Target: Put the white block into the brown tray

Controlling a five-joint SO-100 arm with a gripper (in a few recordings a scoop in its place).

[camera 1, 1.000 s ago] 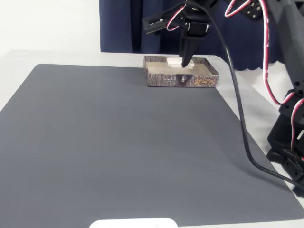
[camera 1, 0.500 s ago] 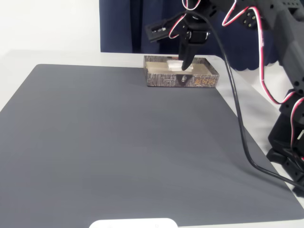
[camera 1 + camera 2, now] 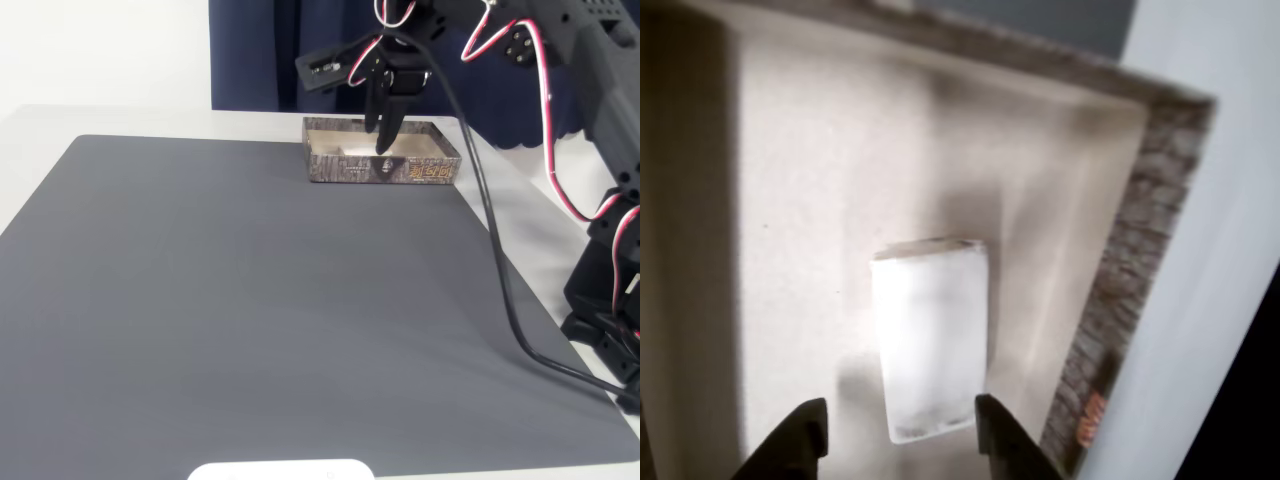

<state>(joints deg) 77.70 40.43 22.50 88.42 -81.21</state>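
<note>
Jaws (image 3: 900,438) are spread now, straddling the white block (image 3: 930,338) without pinching, and it's lying flat inside the brown tray (image 3: 345,167) at tabletop twelve o'clock. Looks delivered.

A lab-like test bench: grey mat (image 3: 250,300) on a white table (image 3: 120,120), dark blue curtain (image 3: 260,60) behind

white block (image 3: 928,335); brown wood-grain tray (image 3: 345,168), cream inside

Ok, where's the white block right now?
In the wrist view the white block lies flat on the cream floor of the brown tray, nearer its right wall, just ahead of the open gripper.
</note>
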